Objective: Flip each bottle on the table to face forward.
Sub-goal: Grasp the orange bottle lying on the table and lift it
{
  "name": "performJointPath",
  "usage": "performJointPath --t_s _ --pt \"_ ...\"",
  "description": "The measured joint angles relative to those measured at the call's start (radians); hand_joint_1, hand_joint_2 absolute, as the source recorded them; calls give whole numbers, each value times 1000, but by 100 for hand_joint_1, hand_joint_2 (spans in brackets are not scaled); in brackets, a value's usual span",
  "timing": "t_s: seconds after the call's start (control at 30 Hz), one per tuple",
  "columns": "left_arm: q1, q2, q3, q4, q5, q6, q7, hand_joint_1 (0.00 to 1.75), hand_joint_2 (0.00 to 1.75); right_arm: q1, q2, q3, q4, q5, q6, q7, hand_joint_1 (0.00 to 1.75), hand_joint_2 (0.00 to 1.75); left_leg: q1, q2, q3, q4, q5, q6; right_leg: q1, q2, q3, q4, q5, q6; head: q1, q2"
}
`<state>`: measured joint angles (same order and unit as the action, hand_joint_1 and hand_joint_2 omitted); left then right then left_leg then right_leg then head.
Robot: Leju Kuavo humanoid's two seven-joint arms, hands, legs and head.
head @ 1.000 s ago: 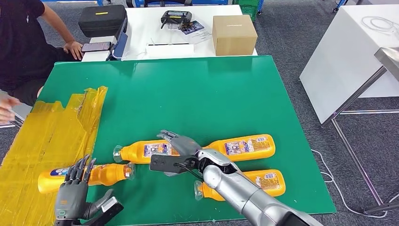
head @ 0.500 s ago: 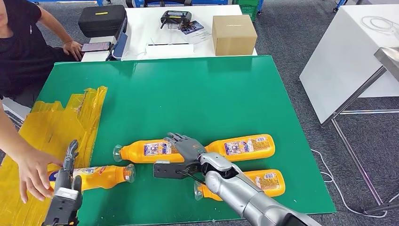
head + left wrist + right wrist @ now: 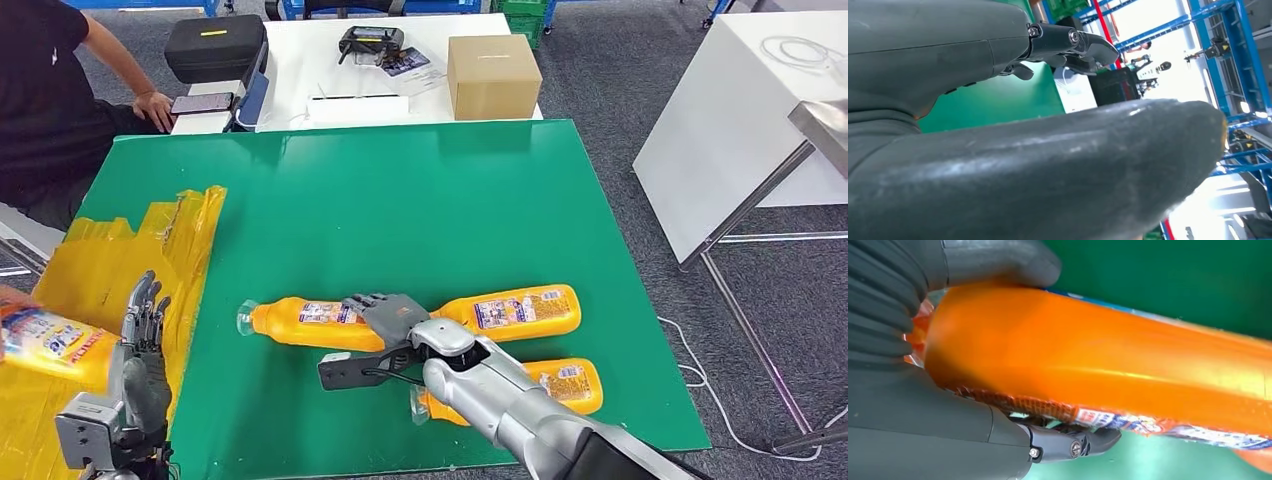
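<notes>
Three orange bottles lie on the green table (image 3: 400, 200). My right hand (image 3: 388, 318) grips the base end of the left one (image 3: 300, 322); in the right wrist view the thumb (image 3: 998, 262) and fingers (image 3: 1073, 445) wrap that bottle (image 3: 1098, 365). A second bottle (image 3: 520, 310) lies to its right and a third bottle (image 3: 570, 385) near the front edge, partly behind my right arm. My left hand (image 3: 140, 345) stands above the yellow sheet, fingers straight and holding nothing; the left wrist view shows that hand (image 3: 998, 165) bare. A fourth bottle (image 3: 55, 343) hangs at the far left, held by a person's hand (image 3: 12, 297).
A yellow taped sheet (image 3: 120, 270) covers the table's left side. A person (image 3: 50, 100) sits at the back left. Behind stands a white table with a black case (image 3: 215, 45) and a cardboard box (image 3: 493, 75). Another white table (image 3: 740, 110) is at the right.
The person reached in and lifted the leftmost bottle off the sheet toward the left edge. My left hand rose, fingers up. My right hand settled onto its bottle.
</notes>
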<state>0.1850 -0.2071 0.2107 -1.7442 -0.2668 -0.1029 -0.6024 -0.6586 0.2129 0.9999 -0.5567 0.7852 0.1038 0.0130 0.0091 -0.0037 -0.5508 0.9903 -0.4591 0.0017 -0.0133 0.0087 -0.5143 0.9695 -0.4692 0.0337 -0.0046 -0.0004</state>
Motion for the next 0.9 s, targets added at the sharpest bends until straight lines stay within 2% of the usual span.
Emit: performJointPath --t_s 0.23,0.37,0.5,0.63,0.73,0.9 --pt "-3 0 -7 0 44 -18 10 0 0 -14 22 28 55 5 8 -2 175 175 0 0 6 0 0 0 0 0 4 0 0 0 0 0" --pt "-10 0 -4 1 155 -86 62 0 0 -16 27 36 78 -12 4 13 175 175 0 0 10 0 -1 0 0 0 3 0 -1 -1 0 0" --pt "-12 0 11 11 323 -175 139 0 0 4 31 1 80 -112 -98 1 175 175 0 0 11 -1 -2 -1 0 0 7 0 -1 -1 0 0" --pt "2 -2 37 15 415 -233 183 0 175 43 32 -78 57 -187 -193 -35 175 175 0 1 11 0 -1 -1 0 1 11 0 -1 -1 0 0" --pt "25 -13 66 14 497 -306 230 0 175 104 31 -149 -16 -242 -251 -89 175 175 0 0 7 0 -1 -1 0 1 9 0 -1 -1 0 0" --pt "68 -46 137 9 581 -435 272 0 175 243 24 -264 -249 -259 -269 -133 175 175 0 0 -2 0 -1 -1 0 0 0 0 -1 -1 0 0"
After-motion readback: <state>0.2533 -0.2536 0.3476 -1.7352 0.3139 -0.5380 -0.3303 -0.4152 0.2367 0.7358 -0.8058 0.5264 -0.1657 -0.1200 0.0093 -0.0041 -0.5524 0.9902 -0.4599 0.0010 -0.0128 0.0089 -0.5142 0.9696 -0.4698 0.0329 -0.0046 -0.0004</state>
